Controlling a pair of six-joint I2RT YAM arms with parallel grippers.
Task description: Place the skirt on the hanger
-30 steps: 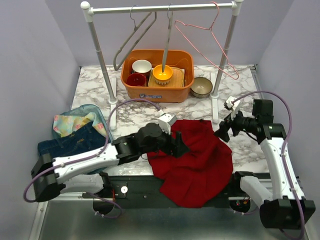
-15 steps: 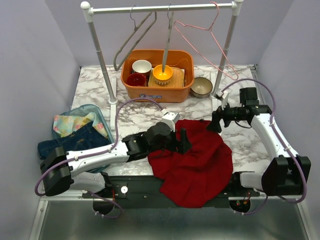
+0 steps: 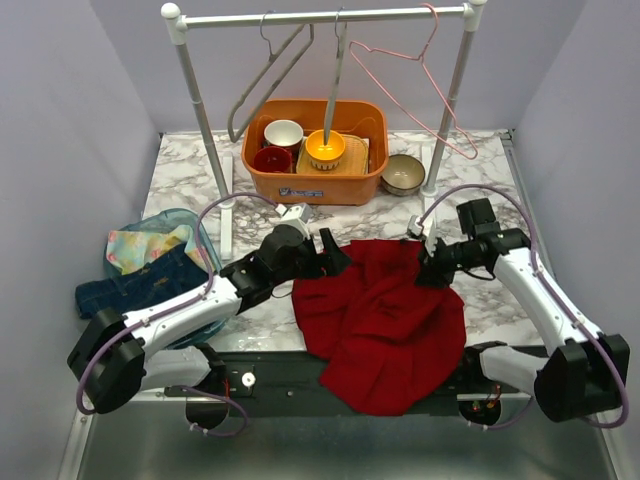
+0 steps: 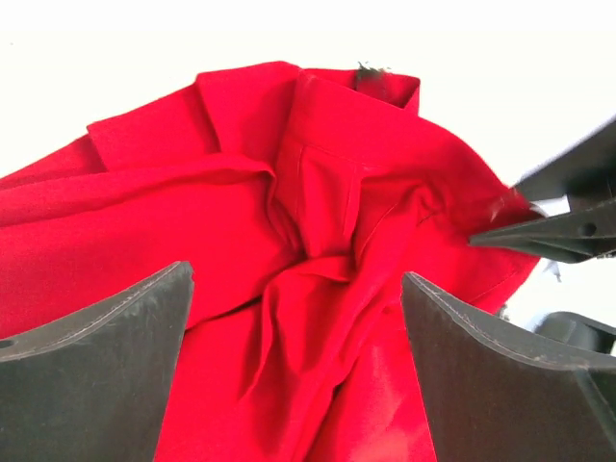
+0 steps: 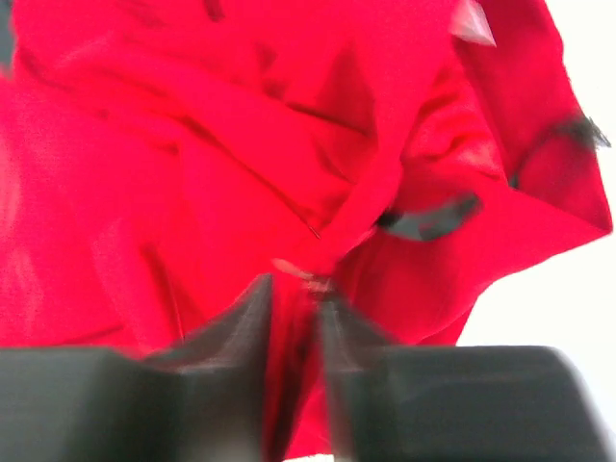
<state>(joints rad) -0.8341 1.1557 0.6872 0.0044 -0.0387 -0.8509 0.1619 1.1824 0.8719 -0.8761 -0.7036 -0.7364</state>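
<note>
"Where was the skirt [image 3: 385,320]?"

"It lay crumpled and red on the marble table [image 3: 480,295] in front of the rack [image 3: 320,17]. The part farthest from the rack spilled over the table's edge."

"And the left gripper [image 3: 330,255]?"

"Released. It sat in front of the middle of the rack, at the skirt's rack-side edge. In its wrist view the fingers [image 4: 96,356] stood wide apart with nothing between them, only cloth beyond."

"The right gripper [image 3: 428,268]?"

"Clenched on the skirt, just in front of the rack's right foot. Its wrist view was blurred, but the fingers [image 5: 241,327] were close together with a red fold pinched between them."

"The hangers?"

"The pink hanger [image 3: 405,85] hung from the rack's rail near the right end, and the grey hanger [image 3: 265,85] hung toward the left."
</note>
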